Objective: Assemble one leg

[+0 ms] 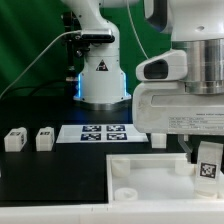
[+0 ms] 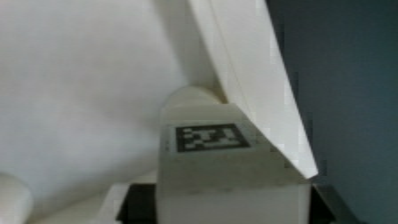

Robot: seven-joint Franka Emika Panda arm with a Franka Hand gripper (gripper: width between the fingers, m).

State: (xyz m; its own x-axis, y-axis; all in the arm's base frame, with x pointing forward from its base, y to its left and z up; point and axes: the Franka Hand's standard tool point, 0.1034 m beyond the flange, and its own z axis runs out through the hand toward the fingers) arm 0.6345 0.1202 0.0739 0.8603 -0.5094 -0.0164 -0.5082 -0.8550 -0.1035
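Observation:
My gripper (image 1: 208, 168) is at the exterior view's right, low over the white square top (image 1: 140, 172), and is shut on a leg (image 1: 209, 165), a white block with a black-and-white tag. In the wrist view the held leg (image 2: 217, 150) sits between the dark fingers (image 2: 135, 200), its tip against the top's raised rim (image 2: 249, 80) at a corner. Two more legs (image 1: 15, 140) (image 1: 44, 138) lie on the black table at the exterior view's left. Another leg (image 1: 157, 140) stands behind the top, partly hidden by my arm.
The marker board (image 1: 95, 132) lies flat at the table's middle, in front of the robot base (image 1: 102, 80). A green backdrop stands behind. My arm's large white body hides the exterior view's upper right.

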